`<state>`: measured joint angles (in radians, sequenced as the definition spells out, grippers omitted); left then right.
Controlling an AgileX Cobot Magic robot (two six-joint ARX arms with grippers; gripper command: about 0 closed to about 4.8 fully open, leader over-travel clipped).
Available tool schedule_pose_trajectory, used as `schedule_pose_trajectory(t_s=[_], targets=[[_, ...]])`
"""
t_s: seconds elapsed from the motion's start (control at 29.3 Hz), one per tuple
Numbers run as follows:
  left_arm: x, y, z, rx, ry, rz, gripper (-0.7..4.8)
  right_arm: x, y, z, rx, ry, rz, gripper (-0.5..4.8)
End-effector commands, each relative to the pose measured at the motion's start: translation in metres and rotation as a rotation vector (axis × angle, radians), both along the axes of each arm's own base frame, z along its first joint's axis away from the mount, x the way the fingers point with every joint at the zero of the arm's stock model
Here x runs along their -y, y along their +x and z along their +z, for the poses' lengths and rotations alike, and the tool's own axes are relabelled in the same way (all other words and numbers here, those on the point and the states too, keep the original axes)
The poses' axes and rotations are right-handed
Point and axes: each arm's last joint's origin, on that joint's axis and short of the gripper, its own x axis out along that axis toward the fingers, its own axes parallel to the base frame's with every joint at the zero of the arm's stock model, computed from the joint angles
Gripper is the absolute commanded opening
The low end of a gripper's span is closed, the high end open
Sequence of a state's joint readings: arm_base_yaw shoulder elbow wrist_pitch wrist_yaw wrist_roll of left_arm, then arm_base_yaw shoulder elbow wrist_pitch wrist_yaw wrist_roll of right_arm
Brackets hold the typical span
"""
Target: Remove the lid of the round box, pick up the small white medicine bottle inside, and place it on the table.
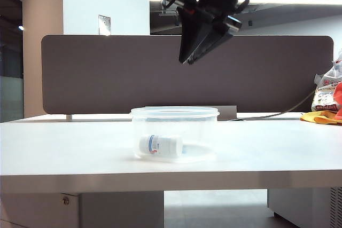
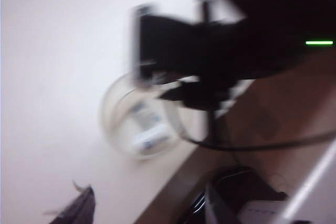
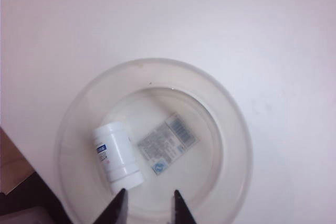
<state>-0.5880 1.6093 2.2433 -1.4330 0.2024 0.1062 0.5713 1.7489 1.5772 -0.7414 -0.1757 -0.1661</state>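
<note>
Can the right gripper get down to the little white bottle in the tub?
Probably yes. The right gripper hangs above the tub, jaws a little apart. The bottle lies on its side inside, though I cannot tell whether the lid is on the tub.

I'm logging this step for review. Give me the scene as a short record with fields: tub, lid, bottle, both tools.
tub: clear round plastic tub on the white table
lid: cannot tell whether it is on the tub
bottle: small white medicine bottle lying on its side inside the tub
right tool: above the tub, jaws slightly apart, holding nothing
left tool: only a blurred dark tip shows; jaws about half open; whether they are moving is unclear
</note>
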Motion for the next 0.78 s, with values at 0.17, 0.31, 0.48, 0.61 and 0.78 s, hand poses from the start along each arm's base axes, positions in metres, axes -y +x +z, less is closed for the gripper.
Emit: schedule_pose_trajectory(t_s=[0.17,0.31,0.48,0.61,0.78], targets=[[-0.001,-0.046,0.021,0.073,-0.048,-0.056,2.63,-0.01,0.015,-0.031,-0.067,-0.037,-0.006,2.03],[-0.004,-0.068,0.029,0.097,-0.08,-0.081,2.63,-0.013,0.02,-0.047,-0.103,-0.058,-0.007,2.12],[-0.008,-0.087,0.036,0.117,-0.109,-0.109,2.63,-0.016,0.025,-0.062,-0.161,-0.049,0.005,2.13],[-0.012,-0.091,0.038,0.125,-0.119,-0.083,2.63,-0.02,0.025,-0.071,-0.223,-0.023,0.021,2.29],[-0.012,-0.09,0.038,0.12,-0.121,-0.077,2.63,-0.028,0.018,-0.073,-0.237,-0.044,0.046,2.71]])
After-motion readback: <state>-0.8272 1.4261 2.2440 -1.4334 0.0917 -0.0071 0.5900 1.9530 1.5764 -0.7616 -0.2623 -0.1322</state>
